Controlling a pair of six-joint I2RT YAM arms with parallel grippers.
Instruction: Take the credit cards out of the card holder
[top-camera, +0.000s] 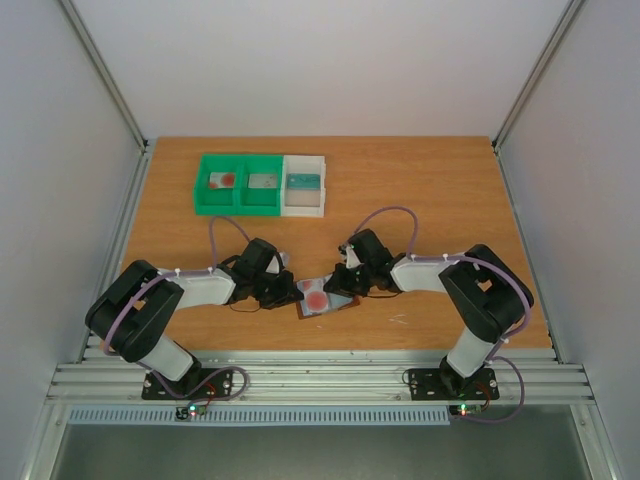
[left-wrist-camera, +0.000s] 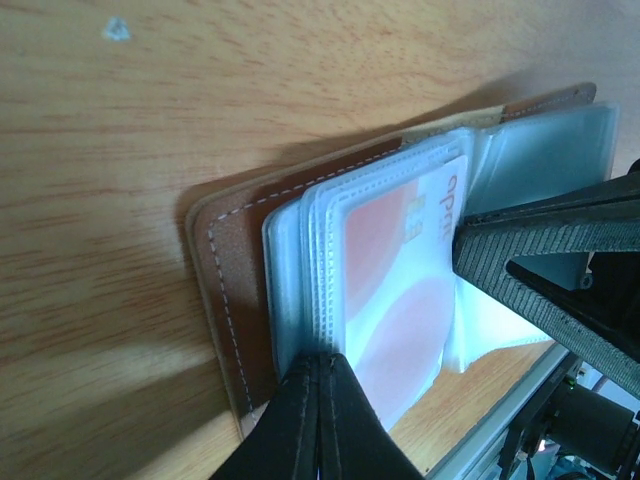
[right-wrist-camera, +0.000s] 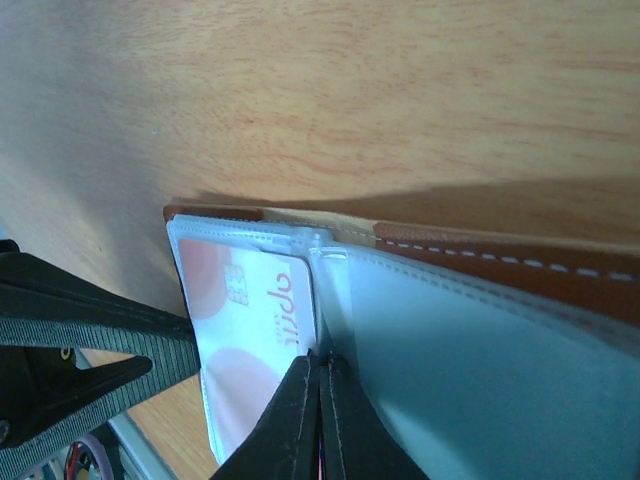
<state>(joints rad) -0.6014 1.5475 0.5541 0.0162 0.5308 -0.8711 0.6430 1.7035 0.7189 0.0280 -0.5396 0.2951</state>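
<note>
Pin card holder (left-wrist-camera: 235, 280), open on bench (top-camera: 430, 180) between arms, via left pincer (left-wrist-camera: 320, 390) clamped on sleeve stack (left-wrist-camera: 290, 270); with right pincer (right-wrist-camera: 320, 390) pinched on red card (right-wrist-camera: 250, 320) edge, draw straight out, slow.

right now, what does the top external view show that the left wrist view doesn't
Only the top external view: the green bin and white bin at the far side of the table, plus the left arm and right arm in full.
Only the left wrist view: the white stitching on the brown leather, the stack of clear sleeves and the lettering on the card.
Both: the open card holder lying flat, its red and white card on top, with the left gripper and right gripper at it from opposite sides.
</note>
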